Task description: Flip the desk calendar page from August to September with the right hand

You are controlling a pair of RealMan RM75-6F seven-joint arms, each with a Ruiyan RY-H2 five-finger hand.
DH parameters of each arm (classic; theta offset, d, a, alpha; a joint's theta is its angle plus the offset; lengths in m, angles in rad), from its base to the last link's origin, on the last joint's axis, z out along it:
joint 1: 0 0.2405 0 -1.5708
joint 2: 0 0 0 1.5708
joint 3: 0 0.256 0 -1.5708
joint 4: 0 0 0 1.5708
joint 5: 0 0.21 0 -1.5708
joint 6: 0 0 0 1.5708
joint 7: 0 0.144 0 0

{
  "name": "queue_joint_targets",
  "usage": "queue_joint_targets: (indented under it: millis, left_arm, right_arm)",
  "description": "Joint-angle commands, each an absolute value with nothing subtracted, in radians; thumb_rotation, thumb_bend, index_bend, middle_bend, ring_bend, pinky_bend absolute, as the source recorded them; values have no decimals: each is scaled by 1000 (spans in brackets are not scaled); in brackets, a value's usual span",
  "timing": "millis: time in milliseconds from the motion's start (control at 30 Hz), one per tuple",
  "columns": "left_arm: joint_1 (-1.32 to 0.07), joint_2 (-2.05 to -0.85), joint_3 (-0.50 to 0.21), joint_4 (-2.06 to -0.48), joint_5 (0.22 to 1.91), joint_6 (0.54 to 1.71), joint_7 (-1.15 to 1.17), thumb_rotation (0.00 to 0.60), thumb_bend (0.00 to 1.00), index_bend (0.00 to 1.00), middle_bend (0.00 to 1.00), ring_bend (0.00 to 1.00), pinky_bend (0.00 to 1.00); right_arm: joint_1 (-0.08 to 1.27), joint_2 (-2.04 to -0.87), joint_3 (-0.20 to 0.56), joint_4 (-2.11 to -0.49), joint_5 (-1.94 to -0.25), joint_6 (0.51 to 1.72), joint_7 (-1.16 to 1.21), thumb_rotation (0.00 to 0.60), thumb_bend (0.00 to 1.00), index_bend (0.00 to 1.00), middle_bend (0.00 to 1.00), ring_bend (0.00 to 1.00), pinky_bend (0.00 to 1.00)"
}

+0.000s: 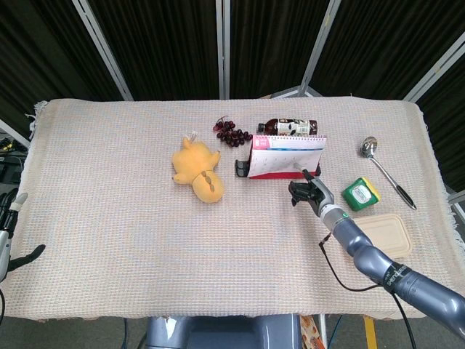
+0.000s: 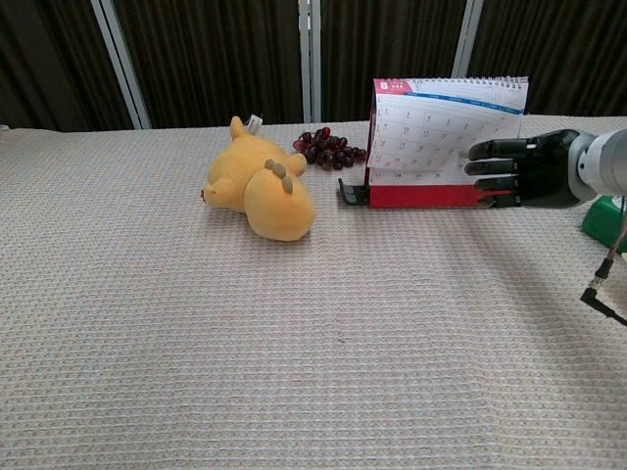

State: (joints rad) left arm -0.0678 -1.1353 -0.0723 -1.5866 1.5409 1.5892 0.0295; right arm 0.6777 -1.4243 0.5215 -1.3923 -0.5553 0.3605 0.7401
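Observation:
The desk calendar [image 1: 285,155] [image 2: 428,137] stands behind the table's middle on a red base, its August grid page facing me and leaning back. My right hand [image 1: 307,192] [image 2: 520,171] is at its lower right corner, the other fingers curled and one stretched out, its tip touching the page's right side. I see nothing gripped in it. Only the edge of my left hand [image 1: 7,240] shows at the far left of the head view, off the table, fingers apart and empty.
A yellow plush [image 1: 197,169] [image 2: 260,186] lies left of the calendar, with grapes [image 1: 232,133] and a bottle [image 1: 290,127] behind. A green box [image 1: 360,193], a beige lidded container [image 1: 385,236] and a spoon [image 1: 381,163] sit to the right. A cable [image 1: 334,269] trails from the right arm.

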Motion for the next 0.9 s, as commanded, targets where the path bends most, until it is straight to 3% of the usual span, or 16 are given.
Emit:
queue_joint_targets:
  millis: [33, 167, 267, 367, 467, 700, 900]
  left_arm:
    - [-67, -1133, -71, -1590, 1542, 1589, 31, 600, 21, 0, 0, 0, 0]
    - [-67, -1131, -70, -1594, 1543, 1590, 29, 600, 21, 0, 0, 0, 0]
    - [-67, -1130, -71, -1596, 1541, 1590, 29, 600, 21, 0, 0, 0, 0]
    - [-67, -1130, -70, -1598, 1543, 1589, 29, 600, 22, 0, 0, 0, 0]
    - [-67, -1128, -69, -1600, 1545, 1588, 28, 600, 21, 0, 0, 0, 0]
    - [-67, -1127, -67, -1607, 1550, 1592, 25, 600, 21, 0, 0, 0, 0]
    - [-66, -1127, -67, -1610, 1550, 1594, 26, 600, 22, 0, 0, 0, 0]
  right_arm:
    - [676, -1378, 547, -1465, -558, 398, 725, 600, 555, 90, 788, 815, 712]
    - [664, -1341, 559, -1535, -565, 441, 712, 600, 555, 134, 781, 809, 705]
    - [639, -1307, 585, -1608, -591, 490, 709, 600, 537, 226, 721, 762, 653]
    - [602, -1280, 615, -1676, -645, 546, 709, 600, 502, 321, 593, 670, 521]
    - [563, -1257, 638, -1733, -711, 605, 709, 600, 481, 350, 518, 607, 418]
    - [507, -1254, 656, -1789, -840, 781, 689, 600, 439, 329, 429, 508, 220]
    - [511, -1276, 626, -1743, -927, 893, 608, 600, 390, 222, 328, 296, 112]
